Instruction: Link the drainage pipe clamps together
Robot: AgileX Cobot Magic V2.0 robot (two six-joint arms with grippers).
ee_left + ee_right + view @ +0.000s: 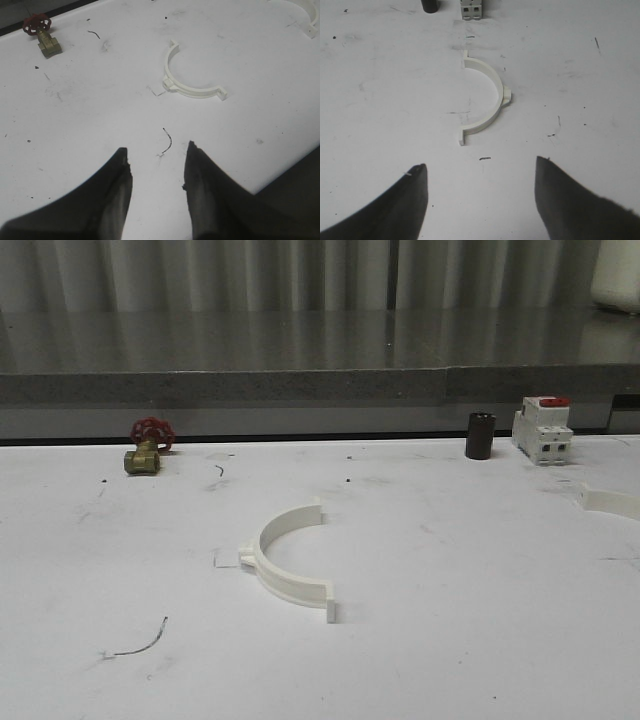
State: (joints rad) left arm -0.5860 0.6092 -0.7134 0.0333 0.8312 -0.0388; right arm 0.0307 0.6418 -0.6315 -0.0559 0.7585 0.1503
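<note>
Two pipe clamps point(290, 560) point(612, 502) — one valve point(147, 447), one switch point(542, 429), one dark cylinder point(480, 435)

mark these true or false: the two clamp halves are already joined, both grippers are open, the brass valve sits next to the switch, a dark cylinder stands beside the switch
1. The two clamp halves are joined. False: the middle clamp half and the right-edge clamp half lie far apart.
2. Both grippers are open. True: left gripper, right gripper.
3. The brass valve sits next to the switch. False: they are at opposite ends of the table.
4. A dark cylinder stands beside the switch. True.

text: none legible | switch point(543, 429): markings too small to read | labels: none
</note>
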